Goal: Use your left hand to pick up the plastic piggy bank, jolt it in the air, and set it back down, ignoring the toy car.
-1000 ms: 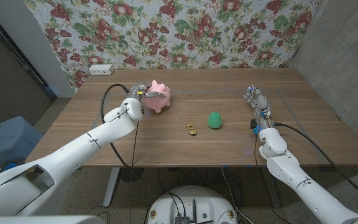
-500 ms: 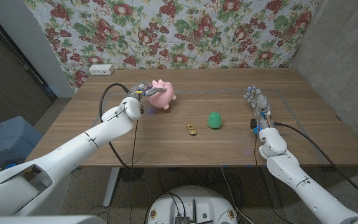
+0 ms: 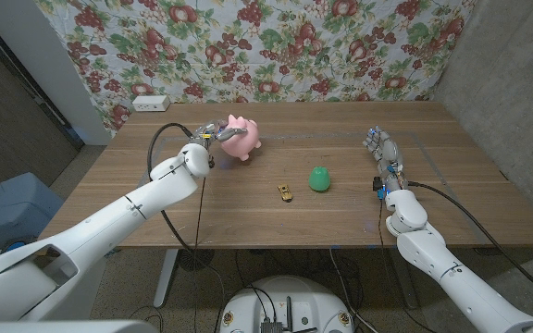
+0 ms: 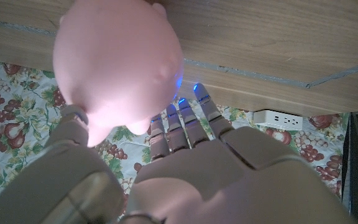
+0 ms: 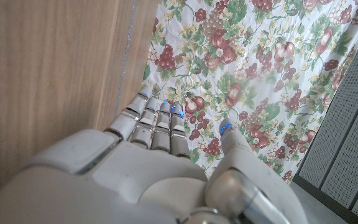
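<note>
Pink piggy bank point(image 3: 241, 138) held aloft in the left hand point(image 3: 213, 138).

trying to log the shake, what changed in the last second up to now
The left hand, holding the pink piggy bank, carried it up and slightly toward the table's far edge; most of that rise came in the first half second. The grip opened wider, still holding it. The toy car, green egg-shaped toy and right hand stayed put.

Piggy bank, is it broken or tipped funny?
Not broken that I can see. The piggy bank is just tilted, held by the left hand. The toy car and green egg shape sit normally on the table.
</note>
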### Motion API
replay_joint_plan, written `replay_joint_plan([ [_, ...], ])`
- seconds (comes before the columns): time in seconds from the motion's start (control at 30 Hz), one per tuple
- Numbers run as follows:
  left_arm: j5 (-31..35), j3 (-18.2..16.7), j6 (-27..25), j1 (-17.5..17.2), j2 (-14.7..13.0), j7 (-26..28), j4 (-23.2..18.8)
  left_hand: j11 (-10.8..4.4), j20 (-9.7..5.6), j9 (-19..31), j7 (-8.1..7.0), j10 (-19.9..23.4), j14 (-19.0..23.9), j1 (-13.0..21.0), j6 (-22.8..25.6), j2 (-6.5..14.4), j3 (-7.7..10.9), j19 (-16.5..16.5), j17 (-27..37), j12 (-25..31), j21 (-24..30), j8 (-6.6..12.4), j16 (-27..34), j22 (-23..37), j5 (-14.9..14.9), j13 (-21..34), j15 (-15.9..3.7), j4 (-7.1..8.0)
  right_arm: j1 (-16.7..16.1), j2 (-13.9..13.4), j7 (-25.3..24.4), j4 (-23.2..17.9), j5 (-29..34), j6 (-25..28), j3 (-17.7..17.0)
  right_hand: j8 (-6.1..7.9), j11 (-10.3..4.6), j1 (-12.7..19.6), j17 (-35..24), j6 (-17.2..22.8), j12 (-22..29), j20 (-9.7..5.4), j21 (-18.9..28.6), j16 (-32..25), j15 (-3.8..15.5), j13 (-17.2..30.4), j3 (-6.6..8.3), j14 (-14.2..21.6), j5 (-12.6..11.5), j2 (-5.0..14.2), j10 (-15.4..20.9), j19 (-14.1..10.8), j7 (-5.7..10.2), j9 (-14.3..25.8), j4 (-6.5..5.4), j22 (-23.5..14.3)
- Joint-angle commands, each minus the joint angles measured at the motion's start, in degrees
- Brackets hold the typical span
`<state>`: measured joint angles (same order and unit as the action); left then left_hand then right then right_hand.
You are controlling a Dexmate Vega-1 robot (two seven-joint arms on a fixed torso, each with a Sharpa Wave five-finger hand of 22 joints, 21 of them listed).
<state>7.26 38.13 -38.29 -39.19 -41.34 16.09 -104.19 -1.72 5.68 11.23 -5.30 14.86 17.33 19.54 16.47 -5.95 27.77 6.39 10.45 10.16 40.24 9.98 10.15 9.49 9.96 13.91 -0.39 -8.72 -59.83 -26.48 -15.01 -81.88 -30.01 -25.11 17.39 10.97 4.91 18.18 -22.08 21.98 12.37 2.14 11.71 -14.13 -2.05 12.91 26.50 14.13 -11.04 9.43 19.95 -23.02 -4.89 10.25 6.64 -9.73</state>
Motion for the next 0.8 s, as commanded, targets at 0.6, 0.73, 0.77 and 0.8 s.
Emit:
replay_joint_plan([
  [0.6, 0.9, -2.7, 9.3, -4.4, -0.5, 5.5, 0.1, 0.22, 0.37, -0.6, -3.61, -19.2, -16.2, -0.6, -20.8, 0.3, -0.06, -6.6, -0.1, 0.0, -11.0, 0.06, -0.3, 0.3, 0.1, -2.6, 3.14, -0.56, -0.9, -0.3, 0.0, -0.6, -0.3, -0.4, -0.4, -0.03, 0.15, -0.2, 0.1, 0.2, -0.2, 0.06, -0.2, -0.1, -0.05, 0.2, 0.11, 0.4, -0.3, 0.08, 0.1, -0.3, 0.11, 0.2, -0.20, -0.3],
  [0.73, 0.8, -3.9, 13.9, -5.9, -0.2, 7.8, 1.1, 0.30, 0.24, -0.7, -4.16, -22.0, -18.8, -1.1, -23.9, 0.5, -0.15, -8.0, 0.0, -0.1, -12.7, -0.03, -0.2, 0.4, 0.0, -2.8, 3.03, -0.42, -1.0, -0.5, 0.1, -0.8, -0.2, -0.3, -0.4, -0.04, 0.10, -0.3, 0.1, 0.2, -0.2, 0.04, -0.2, -0.1, -0.11, 0.2, 0.09, 0.3, -0.3, 0.08, 0.1, -0.4, 0.12, 0.2, -0.22, -0.3],
  [0.77, 0.6, -4.3, 15.4, -6.3, -0.1, 8.3, 1.5, 0.20, 0.25, -0.7, -4.12, -22.3, -19.3, -1.1, -24.2, 0.6, -0.16, -8.1, 0.0, 0.0, -12.9, -0.02, -0.3, 0.4, 0.0, -2.8, 3.08, -0.40, -1.0, -0.4, 0.1, -0.8, -0.3, -0.2, -0.4, -0.04, 0.12, -0.3, 0.1, 0.2, -0.2, 0.05, -0.2, -0.1, -0.11, 0.2, 0.09, 0.3, -0.3, 0.07, 0.2, -0.4, 0.13, 0.2, -0.22, -0.3],
  [0.8, 0.4, -4.7, 16.9, -6.7, 0.0, 8.7, 1.9, 0.16, 0.22, -0.7, -4.10, -22.4, -19.6, -1.2, -24.2, 0.6, -0.17, -8.2, 0.0, 0.0, -13.0, 0.05, -0.3, 0.4, 0.0, -2.8, 3.12, -0.38, -1.1, -0.5, 0.1, -0.9, -0.2, -0.2, -0.4, -0.05, 0.08, -0.3, 0.1, 0.1, -0.2, 0.07, -0.2, -0.1, -0.11, 0.2, 0.08, 0.3, -0.3, 0.07, 0.1, -0.4, 0.12, 0.2, -0.22, -0.3],
])
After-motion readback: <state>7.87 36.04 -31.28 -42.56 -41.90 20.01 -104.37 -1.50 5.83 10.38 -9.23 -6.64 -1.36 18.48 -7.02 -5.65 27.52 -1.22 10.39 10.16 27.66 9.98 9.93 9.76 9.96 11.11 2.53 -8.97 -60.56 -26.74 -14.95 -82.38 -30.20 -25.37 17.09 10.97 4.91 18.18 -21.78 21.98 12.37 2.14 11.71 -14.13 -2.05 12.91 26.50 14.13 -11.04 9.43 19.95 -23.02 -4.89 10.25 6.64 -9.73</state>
